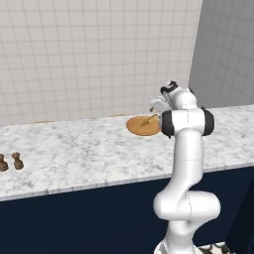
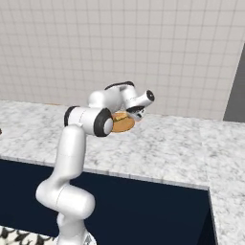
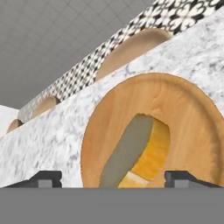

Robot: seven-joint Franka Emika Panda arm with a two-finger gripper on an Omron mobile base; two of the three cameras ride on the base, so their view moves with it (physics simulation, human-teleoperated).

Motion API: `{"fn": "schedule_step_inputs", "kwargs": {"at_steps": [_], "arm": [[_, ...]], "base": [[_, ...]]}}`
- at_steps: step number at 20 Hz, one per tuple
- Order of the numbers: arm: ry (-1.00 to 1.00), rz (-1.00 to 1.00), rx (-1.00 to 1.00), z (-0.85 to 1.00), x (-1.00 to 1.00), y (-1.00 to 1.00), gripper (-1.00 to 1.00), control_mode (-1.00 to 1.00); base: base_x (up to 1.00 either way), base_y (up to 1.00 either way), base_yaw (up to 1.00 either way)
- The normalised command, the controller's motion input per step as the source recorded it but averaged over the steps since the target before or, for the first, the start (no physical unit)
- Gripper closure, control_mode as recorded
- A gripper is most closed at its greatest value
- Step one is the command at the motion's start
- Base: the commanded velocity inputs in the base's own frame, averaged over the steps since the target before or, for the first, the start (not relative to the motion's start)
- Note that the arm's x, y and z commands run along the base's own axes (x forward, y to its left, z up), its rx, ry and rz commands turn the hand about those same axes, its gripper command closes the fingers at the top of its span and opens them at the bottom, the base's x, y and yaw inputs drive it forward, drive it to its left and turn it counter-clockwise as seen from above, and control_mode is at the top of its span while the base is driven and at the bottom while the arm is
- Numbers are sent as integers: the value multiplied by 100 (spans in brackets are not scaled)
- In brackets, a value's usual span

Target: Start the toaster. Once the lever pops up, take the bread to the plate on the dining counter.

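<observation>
Two dark fingertips (image 3: 46, 178) of the gripper (image 3: 113, 179) stood spread wide at the hand view's six o'clock edge, clamping nothing, with the one bread (image 3: 138, 153) slice between them, resting tilted on the one plate (image 3: 183, 109). That plate (image 1: 136, 127) sat on the dining counter (image 1: 74, 154), at the gripper's twelve o'clock. From the base the white arm (image 1: 186, 163) rose upright, its forearm bent forward and down over the plate, while two small brown shakers (image 1: 11, 161) stood at nine o'clock.
</observation>
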Motion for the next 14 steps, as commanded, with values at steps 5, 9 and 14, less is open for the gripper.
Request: {"fn": "schedule_step_inputs", "kwargs": {"at_steps": [5,9,14], "arm": [[0,-3,-9,35,-64,-12,-100,-100],[-3,0,-15,36,-94,18,-100,-100],[0,14,-20,38,-84,64,-100,-100]], "base": [[0,0,0],[0,0,0],[0,0,0]]}}
